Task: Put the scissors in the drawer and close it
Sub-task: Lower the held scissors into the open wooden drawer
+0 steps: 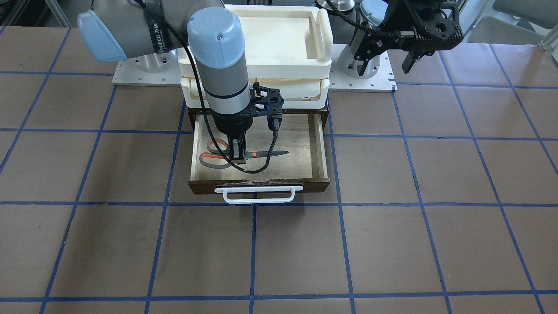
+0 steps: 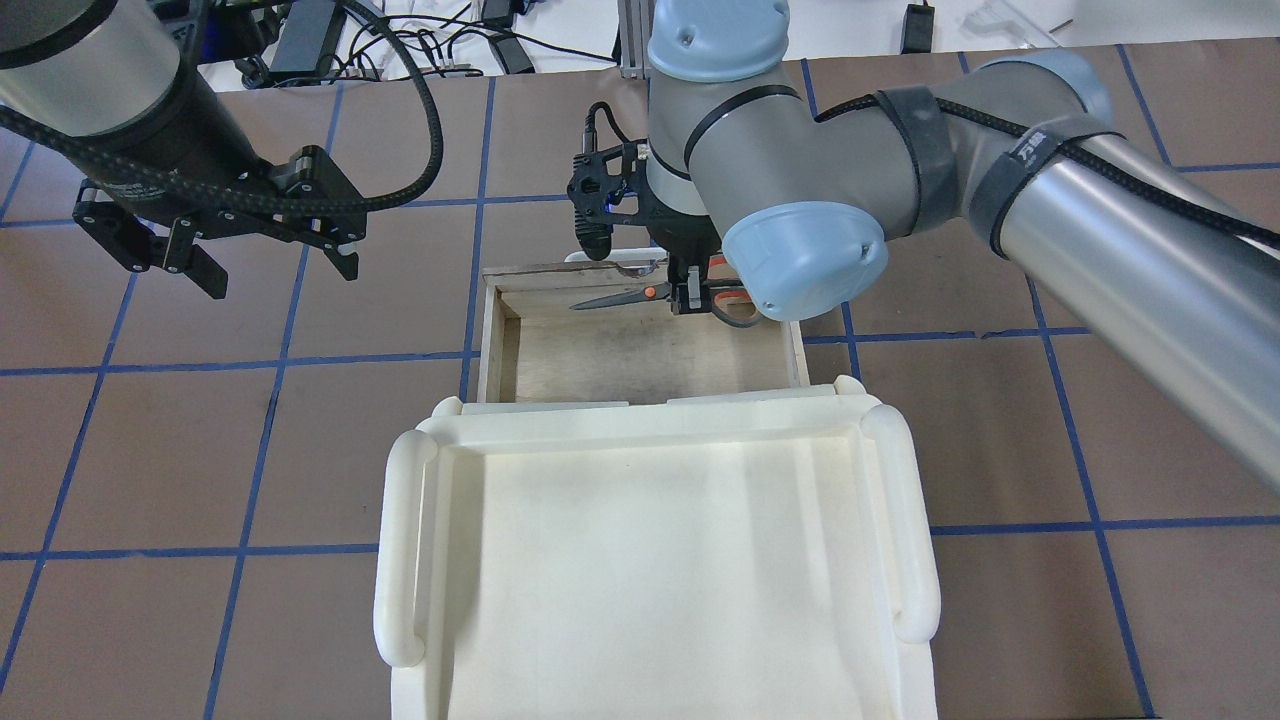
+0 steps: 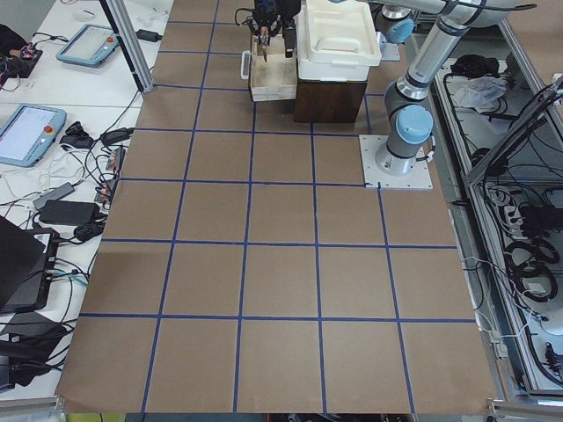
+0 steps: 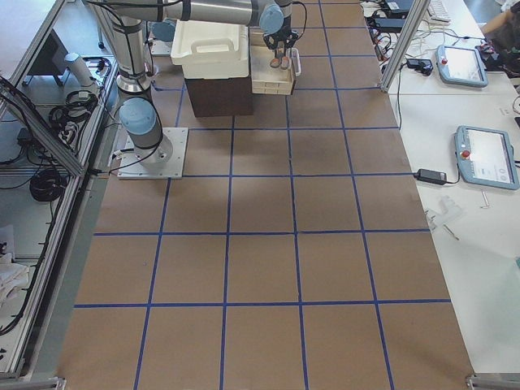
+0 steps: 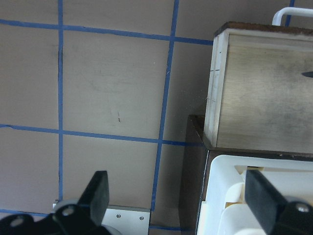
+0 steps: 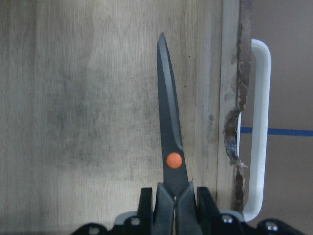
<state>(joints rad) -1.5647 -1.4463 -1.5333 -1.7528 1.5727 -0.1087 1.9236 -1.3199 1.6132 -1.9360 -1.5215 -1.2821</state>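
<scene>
Pale plywood lies under the scissors (image 6: 169,122). My right gripper (image 6: 174,204) pinches them behind the pivot, above the open drawer (image 1: 320,141). I judge this the placing step. Next: let go, lift clear, push it closed. My left gripper (image 2: 275,268) hangs spread, empty.

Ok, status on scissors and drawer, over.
Right gripper shut on scissors, above drawer. Left gripper open, empty, off to the side. Drawer open; nothing seen in front of it.
</scene>
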